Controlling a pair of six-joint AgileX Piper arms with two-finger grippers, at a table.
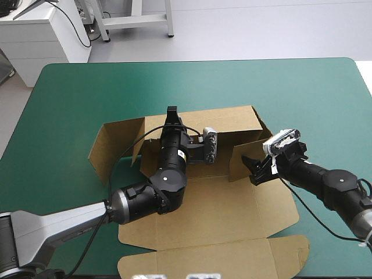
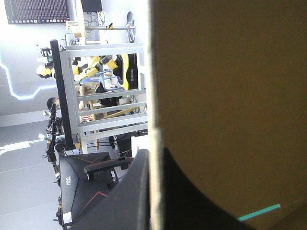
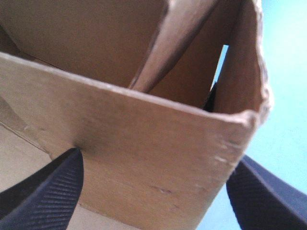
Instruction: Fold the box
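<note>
Box point(image 1: 221, 212): brown board, partly raised, on the table point(image 1: 325, 93) between its centre and its near edge.

Lid point(image 1: 232, 256): lies flat, front lip almost at the near edge. The base panel lies flat just beyond it.

Left arm comes in from the near-left corner and crosses the base panel. Right arm comes in from the right edge, nearer the near-right corner.

Right gripper point(image 1: 251, 168): at the near end of the right side wall point(image 1: 244, 158), which stands upright. In the right wrist view the gripper point(image 3: 158, 160) is wide. Its black fingers point(image 3: 53, 191) stand well apart, with the wall's brown face between and ahead of them. Contact with the board: cannot tell. Teal-green cover shows past the wall's outer edge.

Left gripper point(image 1: 171, 113): at the top edge of the raised far wall point(image 1: 226, 119). In the left wrist view the gripper point(image 2: 154, 158) is all but closed. The board's edge is pinched between the two fingers point(image 2: 136, 191), so it is holding the box.

Left flap point(image 1: 113, 145): raised, splayed outward toward the table's left edge.
</note>
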